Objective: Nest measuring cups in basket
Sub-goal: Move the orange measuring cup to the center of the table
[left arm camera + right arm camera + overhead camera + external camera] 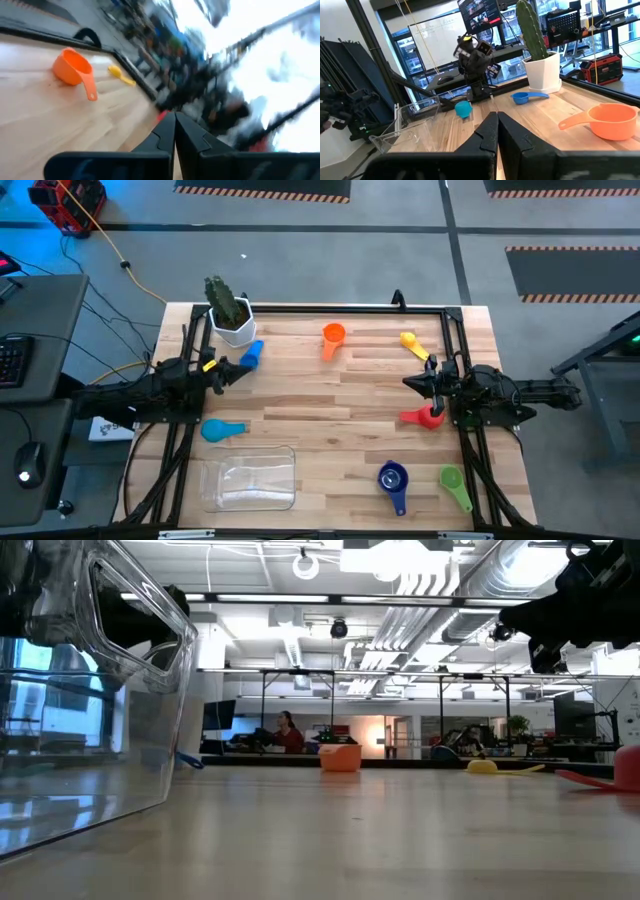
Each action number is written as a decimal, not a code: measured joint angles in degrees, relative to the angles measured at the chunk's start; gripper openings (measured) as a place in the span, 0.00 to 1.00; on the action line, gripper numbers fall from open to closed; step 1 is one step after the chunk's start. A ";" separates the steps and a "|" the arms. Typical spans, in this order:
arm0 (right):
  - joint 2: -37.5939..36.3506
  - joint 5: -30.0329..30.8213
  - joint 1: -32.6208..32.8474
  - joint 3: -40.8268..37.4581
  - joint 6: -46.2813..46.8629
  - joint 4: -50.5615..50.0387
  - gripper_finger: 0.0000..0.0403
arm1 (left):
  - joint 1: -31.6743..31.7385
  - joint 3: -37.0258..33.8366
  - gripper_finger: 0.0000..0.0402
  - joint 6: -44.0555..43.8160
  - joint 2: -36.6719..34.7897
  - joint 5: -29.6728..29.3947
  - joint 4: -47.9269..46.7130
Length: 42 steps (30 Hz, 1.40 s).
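The measuring cups lie scattered on the wooden table: orange (333, 335) and yellow (412, 342) near the far edge, red (425, 417) under the right arm, dark blue (393, 480) and green (453, 480) near the near right corner. A light blue one (225, 430) and a blue one (250, 353) lie on the left. The clear basket (250, 478) sits at the near left with no cup in it. My left gripper (235, 370) is shut and hovers beside the blue cup. My right gripper (410, 383) is shut, above the table between the yellow and red cups.
A white pot with a cactus (230, 315) stands at the far left corner. A black frame (320, 308) runs along the table's edges. The middle of the table (330, 410) is bare wood. A person (287, 732) sits in the room far behind.
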 joint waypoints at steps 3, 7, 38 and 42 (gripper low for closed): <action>0.01 0.01 0.02 0.01 0.00 -0.02 0.00 | 0.00 -0.02 0.00 -7.67 1.28 -6.87 7.69; 0.02 0.02 0.00 0.00 -0.05 -0.02 0.00 | -0.66 0.85 0.00 -2.89 8.01 -9.11 25.19; 0.02 0.00 0.00 0.00 -0.01 -1.33 0.00 | 16.05 75.18 0.50 36.15 102.51 24.50 -15.21; 0.02 0.01 0.02 0.02 0.02 -1.43 0.00 | 16.95 78.81 0.45 35.12 108.07 19.45 -12.72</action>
